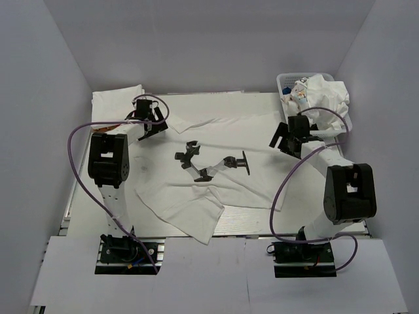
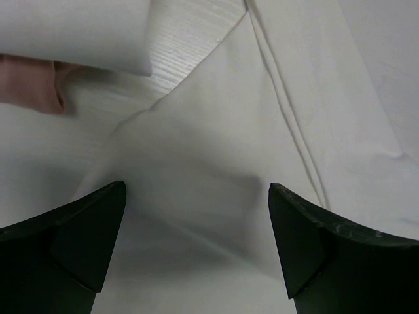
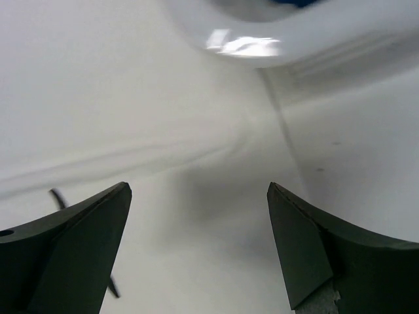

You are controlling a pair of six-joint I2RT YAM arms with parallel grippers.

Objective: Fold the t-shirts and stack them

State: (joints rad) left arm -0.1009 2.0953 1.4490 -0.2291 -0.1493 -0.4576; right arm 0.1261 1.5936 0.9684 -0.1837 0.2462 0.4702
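**Both grippers open over one spread shirt**

From the top camera I count one white t-shirt (image 1: 252, 131) lying spread across the middle of the table (image 1: 255, 222), its black print (image 1: 211, 163) facing up. There is also one folded white pile (image 1: 118, 98) at the far left corner. One basket (image 1: 285, 79) sits at the far right corner and holds a crumpled white heap (image 1: 325, 97). I cannot tell how many shirts are in the pile or in the heap.

I have two arms and two grippers. The left gripper (image 1: 154, 124) is at the shirt's far left part, near the pile. The right gripper (image 1: 282, 138) is at the shirt's far right edge, just before the basket.

The left wrist camera adds detail that the top view does not give. The left gripper (image 2: 196, 190) has its fingers wide apart with nothing between them, low over a raised fold of white cloth. A stitched hem (image 2: 283, 104) runs past, bare table (image 2: 186, 46) shows beyond it, and there is a pink patch (image 2: 29, 85) at the left edge.

On the right wrist camera, the right gripper (image 3: 200, 190) is likewise spread and holds nothing, over smooth white cloth. A glossy white rim (image 3: 262, 36) shows ahead of it.
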